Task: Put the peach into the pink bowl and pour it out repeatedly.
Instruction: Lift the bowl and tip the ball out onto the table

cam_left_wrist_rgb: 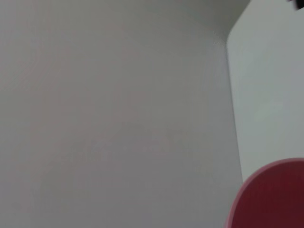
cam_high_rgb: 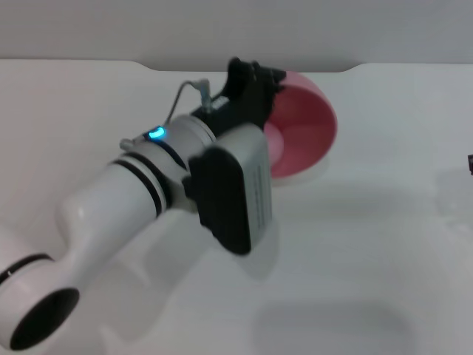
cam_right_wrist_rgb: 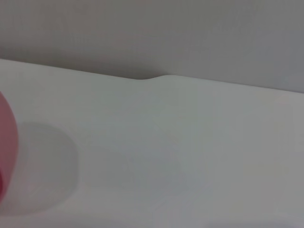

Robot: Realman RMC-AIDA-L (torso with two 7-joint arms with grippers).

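We start at the left gripper (cam_high_rgb: 255,81): it is a black claw at the end of a thick white arm, and it sits at the rim of the pink bowl (cam_high_rgb: 303,133), over the far middle part of the white table (cam_high_rgb: 384,244). The claw seems to hold the bowl by its rim, because the bowl is tipped on its side with the mouth turned toward us, and the fingers are closed on the rim.

The bowl is round and deep, of smooth glossy plastic, with plain walls. The inside is a strong pink and the rim looks a little paler. Its lower edge is held up off the table. We do not see the peach in any view; the part of the bowl's inside that shows has no fruit in it.

In the left wrist view one curved piece of the pink bowl (cam_left_wrist_rgb: 273,194) shows in a corner, in front of the pale table (cam_left_wrist_rgb: 266,95). In the right wrist view a slice of the pink bowl (cam_right_wrist_rgb: 7,142) is at one edge, and a soft grey shadow lies beside it on the table (cam_right_wrist_rgb: 190,142).

The arm has a matte white shell with black rings, a small blue light (cam_high_rgb: 156,134) and a black box with a white label. The table is smooth and matte, with a notched far edge, and behind it is a plain grey wall (cam_high_rgb: 148,29).

The right gripper (cam_high_rgb: 470,163) is only a dark bit at the right edge of the head view
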